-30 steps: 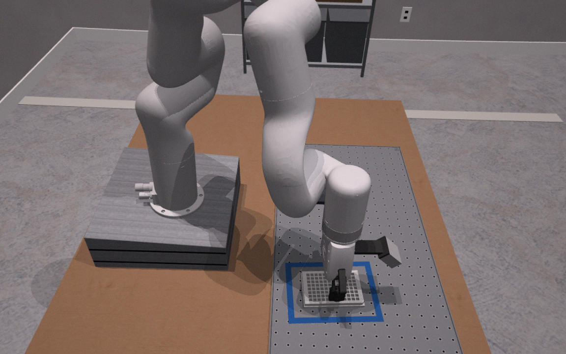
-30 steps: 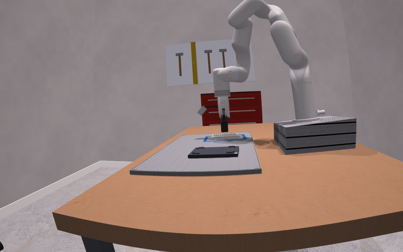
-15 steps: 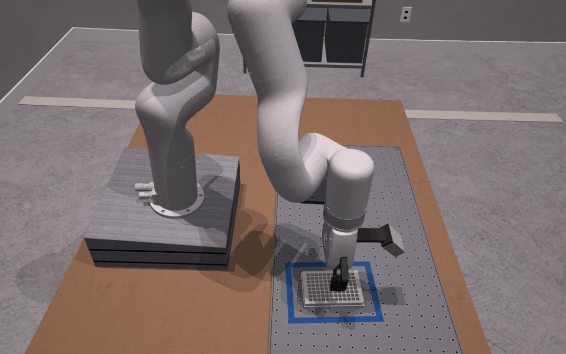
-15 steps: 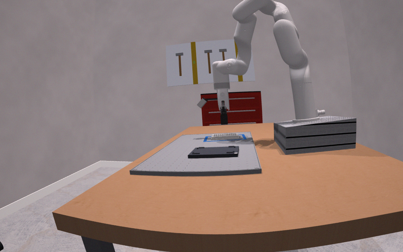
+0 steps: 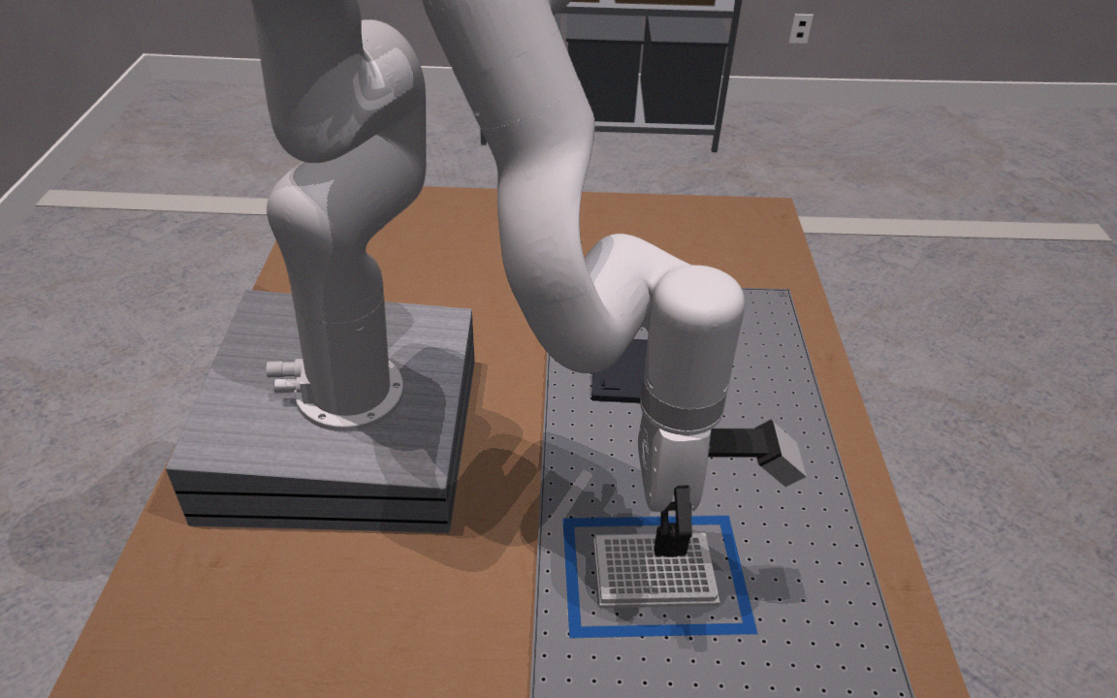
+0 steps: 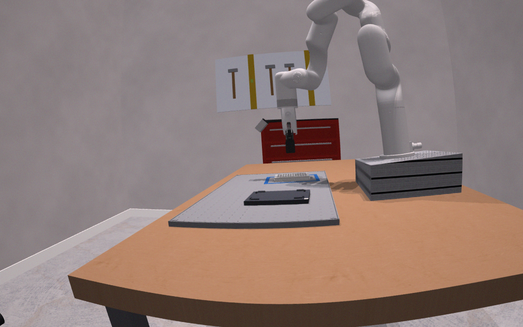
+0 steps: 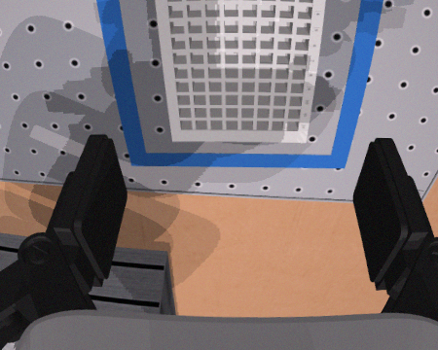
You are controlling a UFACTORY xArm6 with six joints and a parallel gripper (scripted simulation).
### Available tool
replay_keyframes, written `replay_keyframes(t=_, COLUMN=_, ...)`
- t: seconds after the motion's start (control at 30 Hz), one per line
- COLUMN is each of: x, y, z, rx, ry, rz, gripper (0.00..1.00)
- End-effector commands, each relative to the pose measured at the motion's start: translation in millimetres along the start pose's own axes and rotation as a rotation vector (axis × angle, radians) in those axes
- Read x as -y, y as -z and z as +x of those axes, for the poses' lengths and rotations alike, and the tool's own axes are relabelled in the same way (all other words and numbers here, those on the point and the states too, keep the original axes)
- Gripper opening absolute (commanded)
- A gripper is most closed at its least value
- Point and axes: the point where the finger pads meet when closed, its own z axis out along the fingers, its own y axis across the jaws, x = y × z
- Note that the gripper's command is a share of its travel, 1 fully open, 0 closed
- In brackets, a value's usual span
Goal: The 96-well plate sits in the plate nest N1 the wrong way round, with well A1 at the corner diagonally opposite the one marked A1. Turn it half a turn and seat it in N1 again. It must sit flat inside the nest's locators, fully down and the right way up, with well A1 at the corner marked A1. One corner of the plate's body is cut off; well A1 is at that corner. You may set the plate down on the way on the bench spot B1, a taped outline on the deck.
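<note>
The white 96-well plate (image 5: 654, 568) lies flat inside the blue taped outline B1 on the grey deck. It also shows in the exterior view (image 6: 293, 176) and in the wrist view (image 7: 240, 39). My gripper (image 5: 674, 531) hangs well above the plate, open and empty; its two black fingers stand wide apart in the wrist view. The black plate nest N1 (image 6: 277, 197) is empty in the middle of the deck; in the top view the arm hides most of it.
The grey perforated deck (image 6: 255, 201) lies on the wooden table. The arm's base stands on a grey block (image 5: 324, 425) to the left of the deck. A red drawer cabinet (image 6: 300, 140) stands behind the table.
</note>
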Motion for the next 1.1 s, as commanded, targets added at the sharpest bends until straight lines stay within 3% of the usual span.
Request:
replay_keyframes(t=0.0, x=-0.7, y=1.7, z=1.2, rx=-0.003, ry=0.000, rz=-0.002, gripper=1.00)
replay_keyframes(t=0.43, x=-0.7, y=1.7, z=1.2, rx=-0.003, ry=0.000, rz=-0.002, gripper=1.00)
replay_keyframes(t=1.07, x=-0.8, y=1.8, z=1.2, rx=-0.004, ry=-0.567, rz=-0.001, gripper=1.00)
